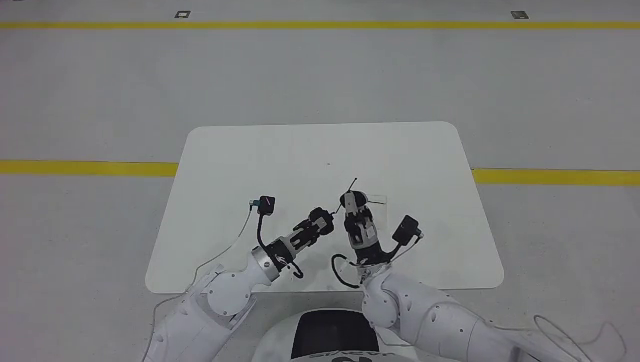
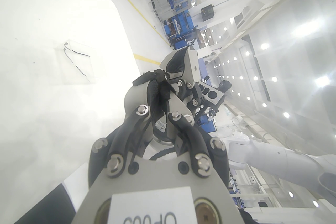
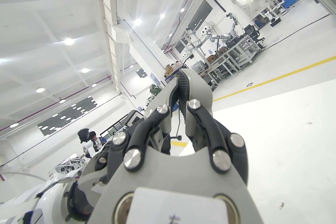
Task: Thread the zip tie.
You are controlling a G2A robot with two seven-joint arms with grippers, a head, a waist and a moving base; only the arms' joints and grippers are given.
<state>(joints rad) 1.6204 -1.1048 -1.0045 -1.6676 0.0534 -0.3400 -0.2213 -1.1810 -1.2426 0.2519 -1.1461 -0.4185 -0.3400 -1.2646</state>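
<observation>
Zip tie [image 3: 179, 125] partly hidden, seemingly between right end effector [image 3: 179, 78] pads.

I see my right gripper [image 3: 179, 79] with its pads pressed together on the thin black zip tie [image 3: 179, 118]. The strand runs back between the fingers, and the white table [image 3: 275, 146] lies beyond.

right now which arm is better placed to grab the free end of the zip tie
Left, probably. The right gripper is shut on the zip tie and should just hold it; the left gripper sits right beside it, pointing at the tie.
</observation>
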